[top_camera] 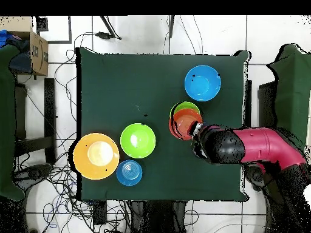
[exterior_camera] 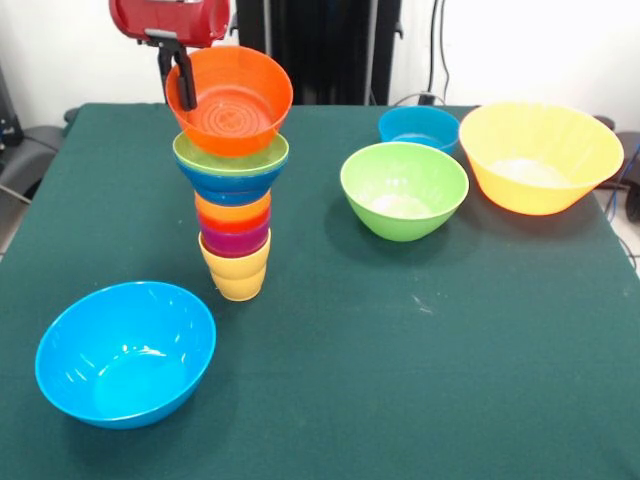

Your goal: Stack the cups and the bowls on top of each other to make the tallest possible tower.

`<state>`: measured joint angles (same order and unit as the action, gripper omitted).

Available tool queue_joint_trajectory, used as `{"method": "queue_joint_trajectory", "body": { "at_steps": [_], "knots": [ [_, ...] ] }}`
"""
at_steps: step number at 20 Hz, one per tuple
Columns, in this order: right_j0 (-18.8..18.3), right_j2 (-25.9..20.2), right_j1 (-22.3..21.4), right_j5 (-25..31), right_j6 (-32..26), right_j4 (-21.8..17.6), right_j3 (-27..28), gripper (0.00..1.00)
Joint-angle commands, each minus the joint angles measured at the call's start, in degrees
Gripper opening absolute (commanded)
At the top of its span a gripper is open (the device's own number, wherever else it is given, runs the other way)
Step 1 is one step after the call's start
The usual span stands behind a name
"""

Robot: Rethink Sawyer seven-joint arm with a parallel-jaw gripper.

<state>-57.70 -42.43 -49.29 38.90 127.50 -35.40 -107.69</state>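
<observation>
The claw [exterior_camera: 184, 88] is seen at the top left of the front view, hanging from the red arm [exterior_camera: 170, 18], with one black finger [exterior_camera: 186, 92] dropped inside the left rim of the orange-red bowl [exterior_camera: 232, 100] held above the tower [exterior_camera: 234, 190]; the second finger is hidden behind the rim, so the bowl wall appears to be clamped between them, though full contact cannot be confirmed. The orange-red bowl is tilted, its opening facing the camera. Below it the tower is stacked as follows: green bowl [exterior_camera: 230, 155], dark blue bowl [exterior_camera: 228, 185], orange cup [exterior_camera: 232, 211], purple cup [exterior_camera: 236, 240], yellow cup [exterior_camera: 238, 272] at the base on the green table [exterior_camera: 400, 340]. The tower is located left of centre, directly under the claw. A light blue bowl [exterior_camera: 126, 352] is placed near left, well apart from the tower. A green bowl [exterior_camera: 404, 190] is found right of centre, a small blue bowl [exterior_camera: 418, 128] just behind it, and a large orange-yellow bowl [exterior_camera: 540, 156] at far right. In the overhead view, the arm is seen reaching over the orange-red bowl from one side, covering part of its rim.
</observation>
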Motion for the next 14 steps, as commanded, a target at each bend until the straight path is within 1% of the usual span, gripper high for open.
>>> {"method": "queue_joint_trajectory", "body": {
  "at_steps": [1,5,14],
  "knots": [
    [0.95,-1.70,-0.92,3.85,-12.44,-1.09,-1.06,0.00],
    [2.72,-1.76,-0.25,1.14,-10.05,-2.16,-0.62,0.00],
    [4.76,-2.45,0.79,0.78,-9.85,-2.27,3.20,0.00]
  ]
}}
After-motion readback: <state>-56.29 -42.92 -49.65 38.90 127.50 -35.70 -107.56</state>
